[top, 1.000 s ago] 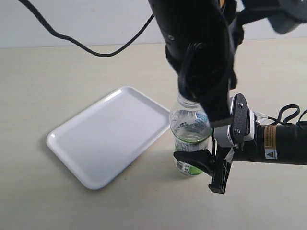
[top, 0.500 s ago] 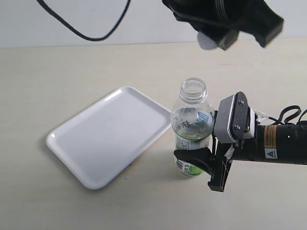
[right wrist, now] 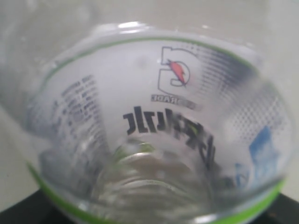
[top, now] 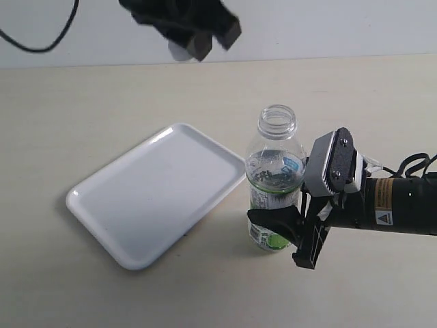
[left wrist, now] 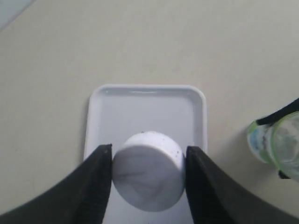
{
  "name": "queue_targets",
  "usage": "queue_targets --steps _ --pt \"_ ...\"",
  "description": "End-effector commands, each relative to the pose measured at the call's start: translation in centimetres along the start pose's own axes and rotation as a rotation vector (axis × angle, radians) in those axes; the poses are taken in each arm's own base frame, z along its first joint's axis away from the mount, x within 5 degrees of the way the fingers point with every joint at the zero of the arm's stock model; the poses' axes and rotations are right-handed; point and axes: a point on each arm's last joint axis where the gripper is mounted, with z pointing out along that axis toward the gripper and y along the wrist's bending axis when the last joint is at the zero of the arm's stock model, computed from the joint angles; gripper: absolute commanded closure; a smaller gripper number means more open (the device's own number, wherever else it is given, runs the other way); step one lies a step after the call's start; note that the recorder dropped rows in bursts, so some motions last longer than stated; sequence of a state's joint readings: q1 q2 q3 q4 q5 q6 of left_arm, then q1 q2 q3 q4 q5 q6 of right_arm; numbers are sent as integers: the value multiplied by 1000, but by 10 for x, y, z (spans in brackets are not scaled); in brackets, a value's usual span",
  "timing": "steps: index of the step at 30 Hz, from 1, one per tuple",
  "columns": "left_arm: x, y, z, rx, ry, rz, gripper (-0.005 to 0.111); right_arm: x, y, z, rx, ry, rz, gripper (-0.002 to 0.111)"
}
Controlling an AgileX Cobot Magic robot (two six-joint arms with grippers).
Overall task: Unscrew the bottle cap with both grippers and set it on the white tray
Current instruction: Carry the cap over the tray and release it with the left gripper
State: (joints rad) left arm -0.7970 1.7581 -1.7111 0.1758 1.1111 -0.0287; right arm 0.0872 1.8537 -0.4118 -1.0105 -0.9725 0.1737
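Left gripper point(left wrist: 148, 156) clamped on opposite sides of the cap point(left wrist: 148, 175), held high above the tray point(top: 102, 205); right gripper point(top: 291, 232) clamped on the open bottle point(top: 273, 167) at its lower body. The cap seems light and rigid, liable to bounce off glossy plastic.

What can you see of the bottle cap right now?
The bottle cap is a small round white plastic disc, its smooth face with a few dark specks toward the wrist camera. It is off the bottle, whose neck stands open, and is pinched at its sides between the left gripper's jaws, held in the air with the white tray beyond it, touching nothing else.
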Motion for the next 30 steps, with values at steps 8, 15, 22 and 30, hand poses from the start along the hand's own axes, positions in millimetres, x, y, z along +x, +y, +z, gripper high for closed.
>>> queue_targets --steps 8,15,22,30 --pt "62 15 122 20 55 -16 107 13 -2 0 33 116 41 108" --pt "84 23 159 55 197 -135 107 13 -2 0 35 116 42 108" --pt "96 16 190 67 258 -130 107 13 -2 0 40 115 71 108" --pt "104 13 214 71 274 -106 107 12 -2 0 39 108 71 108"
